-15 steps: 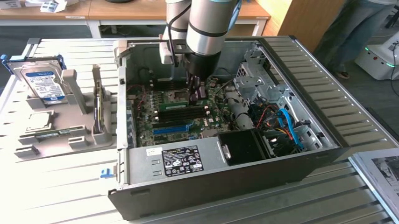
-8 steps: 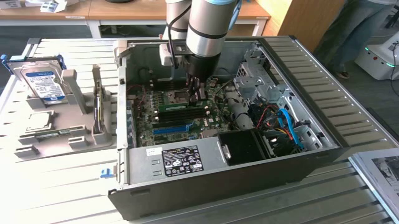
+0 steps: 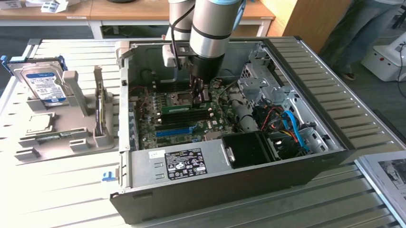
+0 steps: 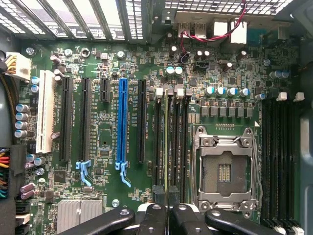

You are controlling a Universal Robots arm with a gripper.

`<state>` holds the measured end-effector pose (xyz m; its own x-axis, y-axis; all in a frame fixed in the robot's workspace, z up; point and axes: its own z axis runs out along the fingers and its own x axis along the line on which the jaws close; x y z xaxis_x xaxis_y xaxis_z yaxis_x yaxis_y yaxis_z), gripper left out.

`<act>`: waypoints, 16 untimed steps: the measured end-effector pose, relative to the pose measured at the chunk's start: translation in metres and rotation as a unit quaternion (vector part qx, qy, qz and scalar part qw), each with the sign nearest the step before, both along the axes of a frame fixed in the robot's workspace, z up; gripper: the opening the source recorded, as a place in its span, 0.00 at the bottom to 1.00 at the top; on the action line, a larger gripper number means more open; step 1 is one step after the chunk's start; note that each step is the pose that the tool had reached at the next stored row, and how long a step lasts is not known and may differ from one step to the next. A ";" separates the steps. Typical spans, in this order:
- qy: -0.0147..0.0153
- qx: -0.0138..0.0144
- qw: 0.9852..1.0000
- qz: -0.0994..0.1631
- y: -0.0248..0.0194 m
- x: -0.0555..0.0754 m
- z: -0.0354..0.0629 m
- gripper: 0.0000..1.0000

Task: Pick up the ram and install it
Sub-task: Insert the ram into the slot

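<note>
**Ram at the memory slots: seating risks**

The arm reaches down into the open dark-grey computer case [image 3: 222, 199], which lies on the pale slatted tabletop [image 3: 57, 190]. The black gripper [image 3: 201, 95] has its jaws closed almost fully, pinching the thin green circuit-board stick, the ram [image 4: 167, 147].

The wrist view sees the ram edge-on, parallel to the row of long black memory slots [image 4: 177, 147] on the green motherboard [image 4: 98, 161]. In the exterior view the ram sits low against the board, and the grip looks nearer the end toward that view's right. I cannot tell whether its bottom edge has entered a slot.

Risks, as judged:
1. The slots sit close together. A small sideways offset would land the edge on a slot wall or in the neighbouring slot.
2. An off-centre grip would load 1 end, so the stick could tilt, with 1 end seated and the other riding up.
3. The notch is hidden. If it is reversed, pressing could crack the stick or the slot.
4. I cannot tell how the small white latch clips [image 4: 159, 91] stand. If closed, they would block entry.
5. The open silver processor socket [image 4: 226, 171] lies just beside the slots. A slipped stick could strike its contacts.
</note>
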<state>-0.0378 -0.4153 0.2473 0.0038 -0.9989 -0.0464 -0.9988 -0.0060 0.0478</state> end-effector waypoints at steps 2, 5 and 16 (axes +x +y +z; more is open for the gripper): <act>0.000 0.000 1.000 0.000 0.0000 0.001 0.0000 0.12; 0.000 0.000 1.000 0.000 0.0000 0.001 0.0000 0.12; 0.000 0.000 1.000 0.000 -0.0015 0.001 0.0000 0.12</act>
